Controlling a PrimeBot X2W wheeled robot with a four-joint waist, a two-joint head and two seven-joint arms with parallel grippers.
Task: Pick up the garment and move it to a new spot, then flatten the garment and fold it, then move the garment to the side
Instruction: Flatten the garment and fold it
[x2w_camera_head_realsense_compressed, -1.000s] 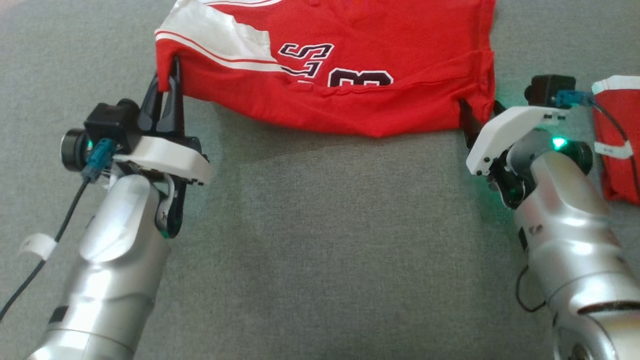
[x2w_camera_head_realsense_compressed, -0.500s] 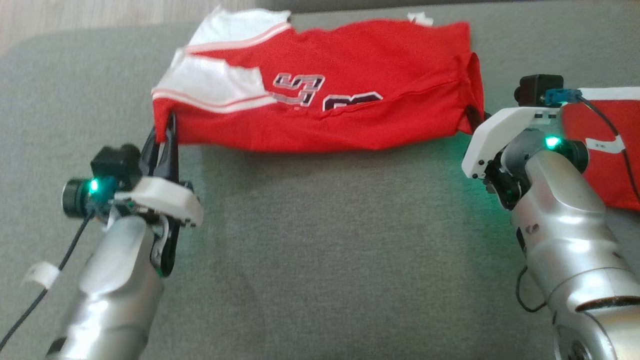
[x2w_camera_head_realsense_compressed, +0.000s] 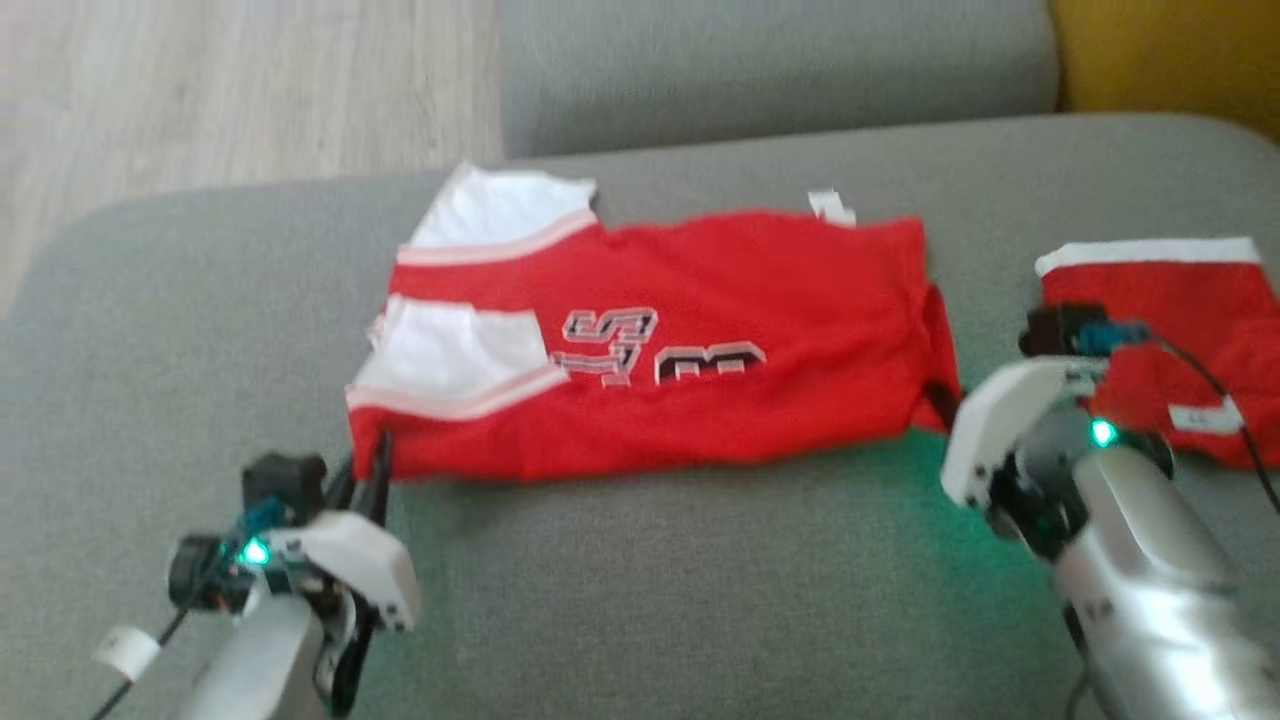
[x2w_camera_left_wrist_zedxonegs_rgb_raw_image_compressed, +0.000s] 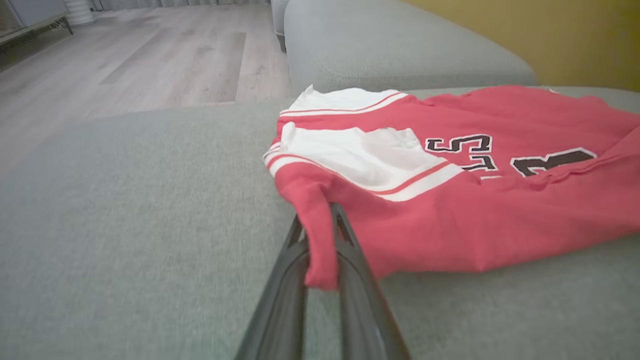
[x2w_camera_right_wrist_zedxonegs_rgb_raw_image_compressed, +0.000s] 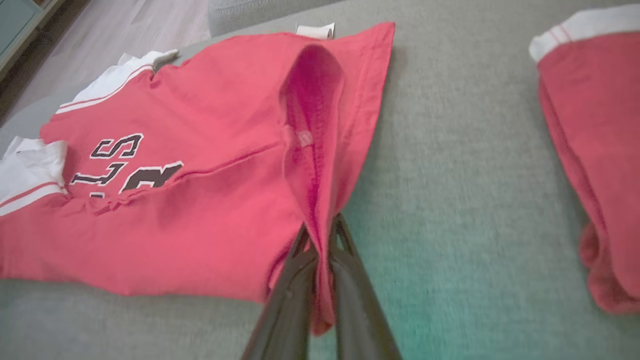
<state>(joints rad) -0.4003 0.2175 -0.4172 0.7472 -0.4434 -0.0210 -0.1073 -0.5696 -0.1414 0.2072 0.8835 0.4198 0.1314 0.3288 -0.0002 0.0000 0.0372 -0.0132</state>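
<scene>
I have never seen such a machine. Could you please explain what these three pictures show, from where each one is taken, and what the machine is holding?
It is a robot with two silver arms. The head camera looks down on a grey fabric sofa cushion. On it lies a red and white sports jersey with dark lettering. The left tool pinches its near left corner; the right tool pinches its near right corner. Each wrist camera looks along its own two dark fingers and shows the cloth clamped between them. To the right lies a second folded red garment with a white band, untouched.

2 garments (x2w_camera_head_realsense_compressed: 700, 340), 2 tools (x2w_camera_head_realsense_compressed: 378, 462)
</scene>
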